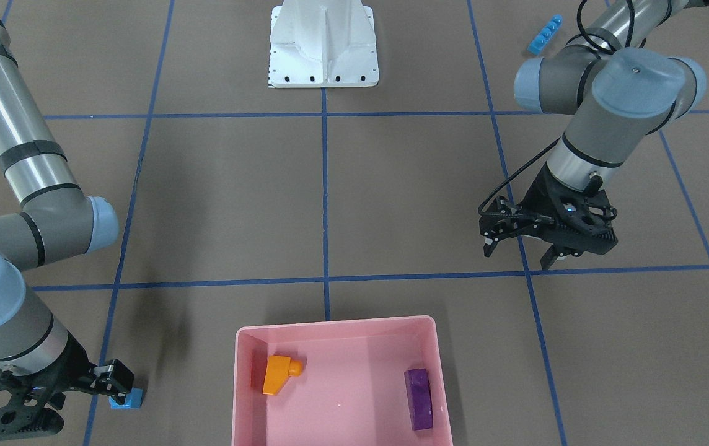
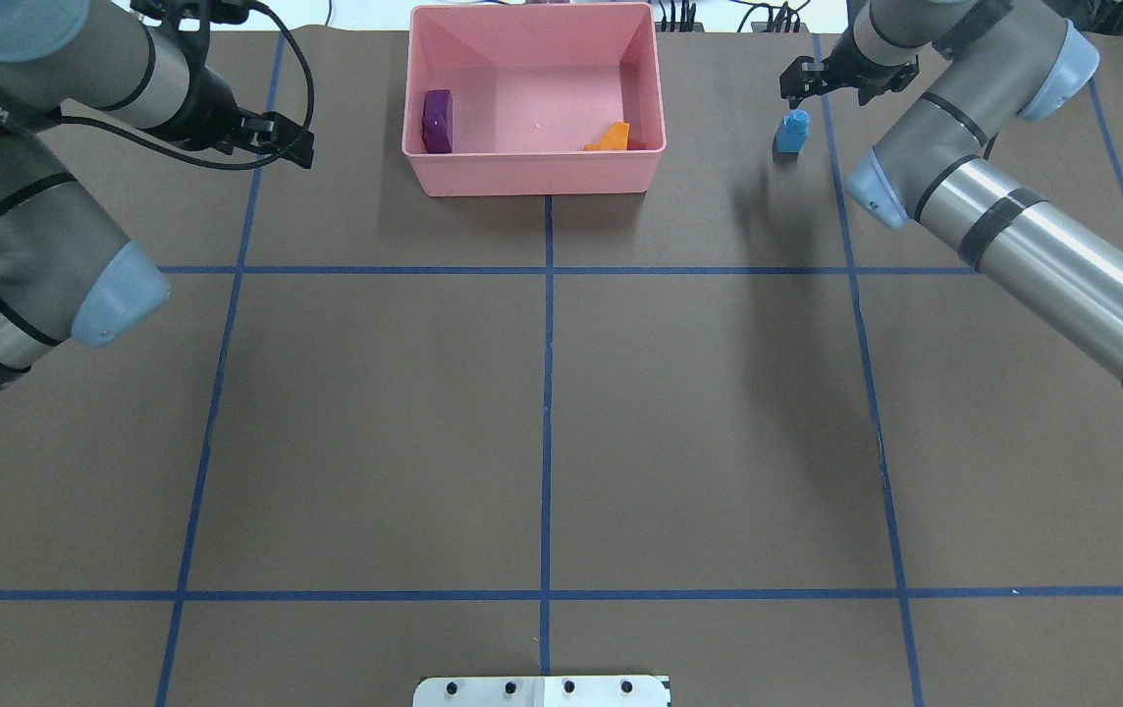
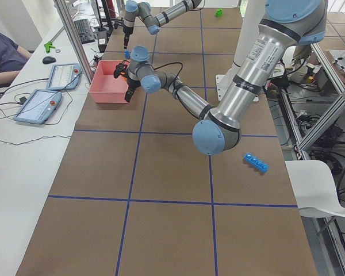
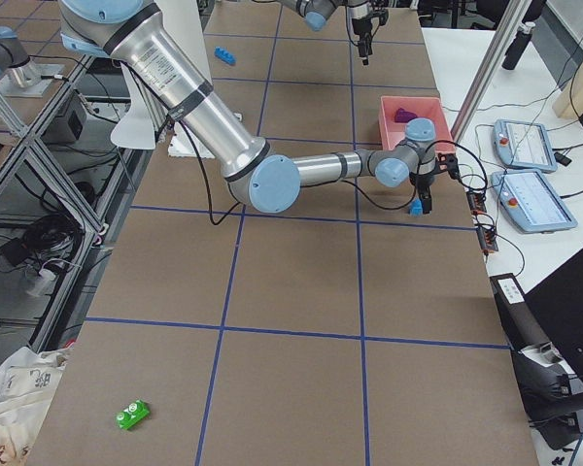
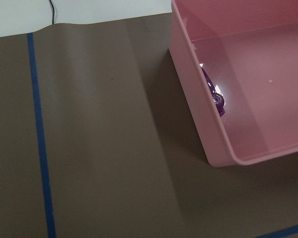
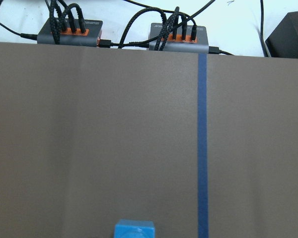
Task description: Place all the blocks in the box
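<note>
1. Box: I read it at the far middle edge of the bench in the overhead view. It holds two bricks. The purple oblong lies against its left wall and the orange sloped brick sits in its near right corner.
2. Small blue brick: it stands on the bench to the right of the box, apart from it. The right wrist camera shows its top at the bottom edge of the view.
3. Right claw: it hangs just over the small blue brick. In the front-facing view one finger sits right beside the brick. This claw is released.
4. Left claw: released, fingers spread and grasping nothing, over bare bench left of the box.
5. Long blue bar: on the bench on the near left side, level with the white robot base.
6. Green brick: on the bench at its near right corner, well apart from everything else.
</note>
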### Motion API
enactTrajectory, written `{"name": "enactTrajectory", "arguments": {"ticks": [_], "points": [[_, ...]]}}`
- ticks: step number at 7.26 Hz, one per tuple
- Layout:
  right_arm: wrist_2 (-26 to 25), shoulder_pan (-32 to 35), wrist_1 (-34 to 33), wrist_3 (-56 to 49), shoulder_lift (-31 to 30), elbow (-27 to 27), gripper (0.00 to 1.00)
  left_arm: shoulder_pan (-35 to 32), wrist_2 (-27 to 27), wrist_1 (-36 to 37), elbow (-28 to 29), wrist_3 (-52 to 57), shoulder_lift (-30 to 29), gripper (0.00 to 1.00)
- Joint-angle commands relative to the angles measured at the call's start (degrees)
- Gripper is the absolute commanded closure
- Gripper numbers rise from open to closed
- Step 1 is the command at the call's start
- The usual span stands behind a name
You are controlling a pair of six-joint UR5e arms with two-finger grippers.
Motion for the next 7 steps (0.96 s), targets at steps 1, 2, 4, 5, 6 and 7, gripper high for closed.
{"name": "enactTrajectory", "arguments": {"ticks": [1, 2, 4, 5, 6, 7], "points": [[-4.83, -2.80, 1.62, 3.40, 0.95, -2.03, 0.05, 0.06, -0.03, 0.01, -1.43, -0.19, 1.14, 0.00], [-4.85, -2.90, 2.92, 3.40, 0.86, -2.21, 0.17, 0.15, 0.06, 0.01, -1.34, -0.19, 1.14, 0.00], [-5.02, -3.77, 3.20, 3.40, 0.78, -2.47, 0.45, 0.24, 0.06, 0.01, -1.43, -0.27, 1.14, 0.00], [-5.11, -4.30, 3.20, 3.40, 0.78, -2.65, 0.45, 0.24, 0.06, 0.01, -1.43, -0.27, 1.14, 0.00], [-5.11, -4.30, 3.20, 3.40, 0.60, -2.65, 0.45, 0.24, 0.06, 0.01, -1.43, -0.27, 1.14, 0.00], [-5.20, -4.30, 3.20, 3.40, 0.51, -2.65, 0.46, 0.24, 0.06, 0.01, -1.43, -0.27, 1.14, 0.00]]}}
